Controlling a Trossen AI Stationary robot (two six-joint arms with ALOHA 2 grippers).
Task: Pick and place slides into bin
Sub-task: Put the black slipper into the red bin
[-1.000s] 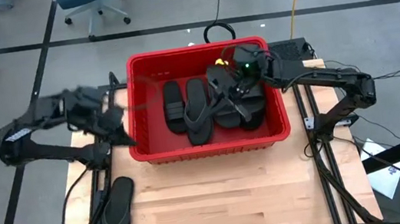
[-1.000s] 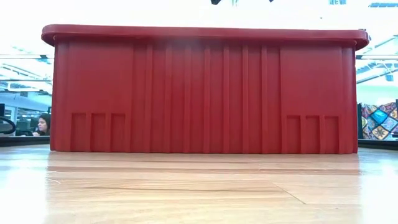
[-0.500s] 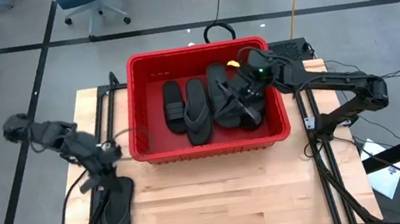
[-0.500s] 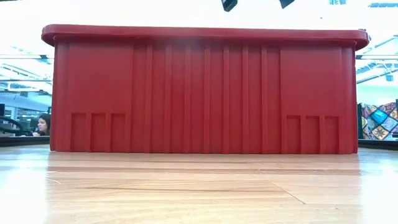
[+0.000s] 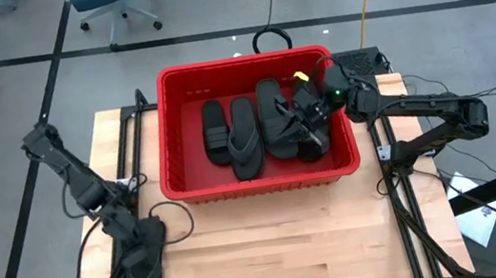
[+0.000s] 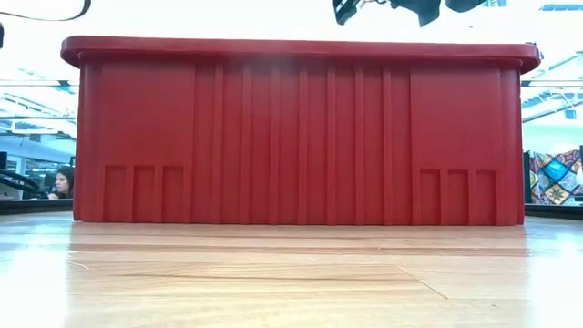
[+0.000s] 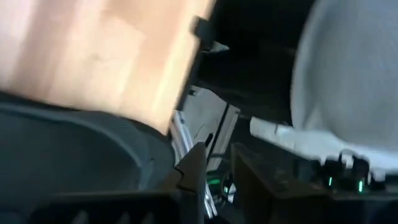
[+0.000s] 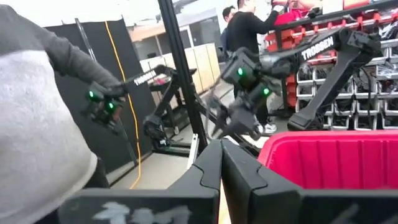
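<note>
left hand: low in the lower left of the high view (image 5: 134, 233), over the heel end of the last loose slide (image 5: 144, 258); whether its fingers are apart or together I cannot tell. In the left wrist view the dark sole (image 7: 68, 155) fills the near field, with the bench edge just beyond it.
right hand: fingers pressed together, holding nothing, over the right-hand slides in the bin, right of centre in the high view; above the red wall in the right wrist view (image 8: 219, 163).
bin: red (image 5: 263, 183), upper centre of the bench (image 5: 271, 241); several slides (image 5: 246, 137) lie on its floor.
loose slide: flat on the bench at the lower left corner, close to the bench's edge, well apart from the bin.
risk, grasp: a flat sole offers little to pinch; fingers coming down on top instead of around the edge would likely push it, not lift it.
risk, edge: a shove toward the corner could slide it off the bench.
risk, carry: a grip on one end lets the slide droop and catch the bin's near wall.
risk, arms: the right arm sits over the bin, so a drop there may crowd it.
</note>
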